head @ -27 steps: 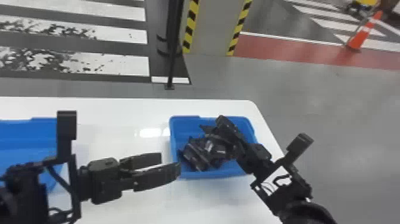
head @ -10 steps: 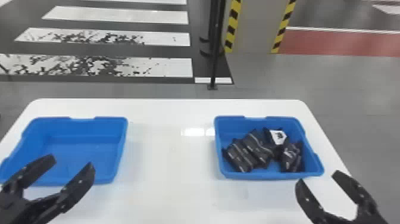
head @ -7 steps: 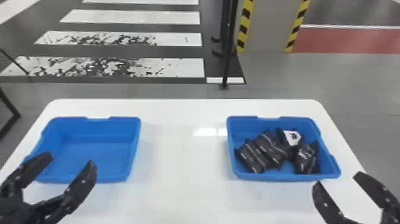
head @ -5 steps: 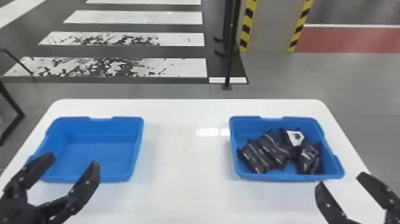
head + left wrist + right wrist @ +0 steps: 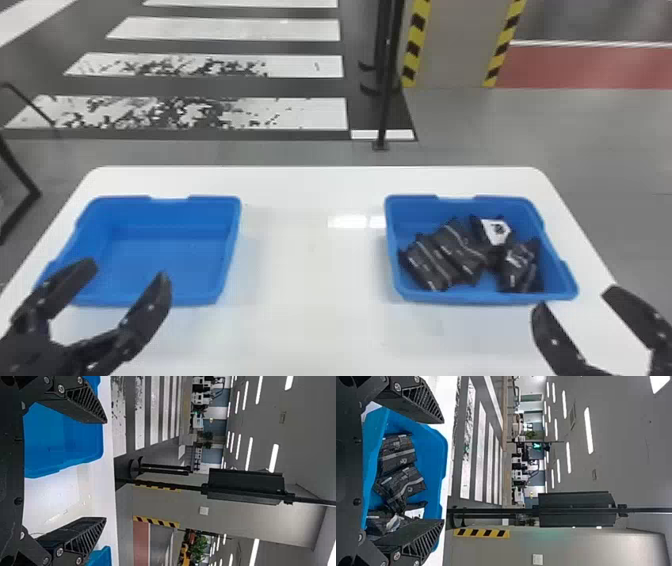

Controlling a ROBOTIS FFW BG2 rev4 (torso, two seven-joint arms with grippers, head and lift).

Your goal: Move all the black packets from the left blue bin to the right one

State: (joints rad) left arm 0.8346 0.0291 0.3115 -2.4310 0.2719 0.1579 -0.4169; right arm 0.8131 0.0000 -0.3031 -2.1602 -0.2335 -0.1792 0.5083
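In the head view my left gripper is open at the near edge of the left blue bin, which holds nothing. My right gripper, also open and with nothing between its fingers, is just in front of the near right corner of the right blue bin. Several black packets lie heaped in that bin, one showing a white label. The left wrist view has the left gripper spread wide, the left bin behind it. In the right wrist view the right gripper is apart from the packets.
Both bins stand on a white table with a bare stretch between them. Beyond its far edge a thin black post rises from the floor, near a pillar with striped edges.
The head view has swung, so both bins now show fully. My right arm has withdrawn from over the right bin, and my left gripper, with its fingers closer together before, now stands wide apart.
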